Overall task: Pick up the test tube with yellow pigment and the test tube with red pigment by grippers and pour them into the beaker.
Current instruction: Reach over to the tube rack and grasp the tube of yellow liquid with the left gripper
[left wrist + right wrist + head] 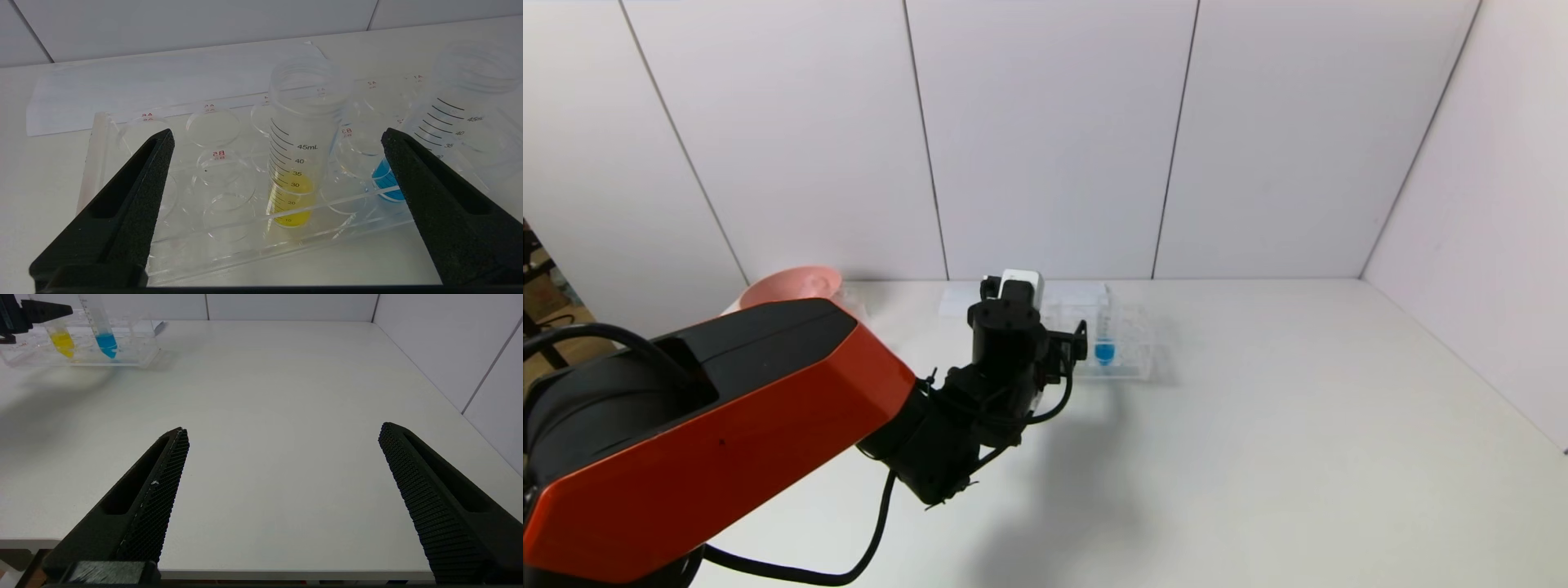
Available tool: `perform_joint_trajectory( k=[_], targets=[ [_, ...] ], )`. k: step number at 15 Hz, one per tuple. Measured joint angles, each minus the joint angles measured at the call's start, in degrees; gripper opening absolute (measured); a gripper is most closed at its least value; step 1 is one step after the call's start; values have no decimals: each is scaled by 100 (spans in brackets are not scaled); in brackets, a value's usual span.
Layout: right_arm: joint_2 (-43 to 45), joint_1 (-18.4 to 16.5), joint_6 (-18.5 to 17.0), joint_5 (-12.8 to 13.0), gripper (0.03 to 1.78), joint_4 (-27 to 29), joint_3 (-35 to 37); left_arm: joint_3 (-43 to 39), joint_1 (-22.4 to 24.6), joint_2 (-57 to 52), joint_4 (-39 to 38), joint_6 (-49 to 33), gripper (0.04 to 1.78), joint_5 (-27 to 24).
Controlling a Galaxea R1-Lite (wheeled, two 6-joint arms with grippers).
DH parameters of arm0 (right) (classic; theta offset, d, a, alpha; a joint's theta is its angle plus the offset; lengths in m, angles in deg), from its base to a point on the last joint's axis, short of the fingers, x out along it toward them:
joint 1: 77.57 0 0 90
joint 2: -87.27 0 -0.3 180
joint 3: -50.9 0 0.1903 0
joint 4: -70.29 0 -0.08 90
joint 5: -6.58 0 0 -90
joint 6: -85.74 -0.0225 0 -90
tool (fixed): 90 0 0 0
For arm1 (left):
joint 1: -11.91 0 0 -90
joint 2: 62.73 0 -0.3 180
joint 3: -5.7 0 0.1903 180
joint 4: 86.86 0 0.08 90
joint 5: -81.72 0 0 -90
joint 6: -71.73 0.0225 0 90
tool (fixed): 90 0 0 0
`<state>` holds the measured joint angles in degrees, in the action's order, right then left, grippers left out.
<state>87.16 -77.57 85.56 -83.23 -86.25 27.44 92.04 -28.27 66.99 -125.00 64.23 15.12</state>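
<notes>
Spread wide, the jaws of the left gripper (278, 136) hold nothing; the yellow tube (300, 143) stands upright in the gap between them, a little farther out than the fingertips (161, 141) and touching neither one. That tube sits in a hole of the clear rack (122, 196), its yellow liquid pooled in the lower part. A blue tube (453, 118) stands in the same rack just beside it, its tip partly hidden behind one finger and its top cut off at the picture's edge. In the head view the left arm's black wrist covers the yellow tube completely, so only the blue tube (1104, 331) and part of the rack (1135, 343) show past it. A pink bowl (792, 287) near the wall is half hidden behind the arm's orange shell. No red tube or beaker can be made out in any view. The right gripper (282, 430) is held level above the bare near part of the table (286, 375), jaws likewise spread and empty, well apart from the rack (135, 355), where the yellow tube (61, 339) and blue tube (104, 332) appear small at the far edge with one left fingertip (49, 311) just beside them.
</notes>
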Motion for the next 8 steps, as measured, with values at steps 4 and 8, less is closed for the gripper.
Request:
perform_joint_trajectory(
  k=[4, 8],
  targets=[
    [0, 0, 0, 2, 170, 0, 0, 157, 20, 63, 16, 52, 177, 2],
    [0, 0, 0, 2, 170, 0, 0, 306, 61, 151, 44, 65, 177, 0]
  ],
)
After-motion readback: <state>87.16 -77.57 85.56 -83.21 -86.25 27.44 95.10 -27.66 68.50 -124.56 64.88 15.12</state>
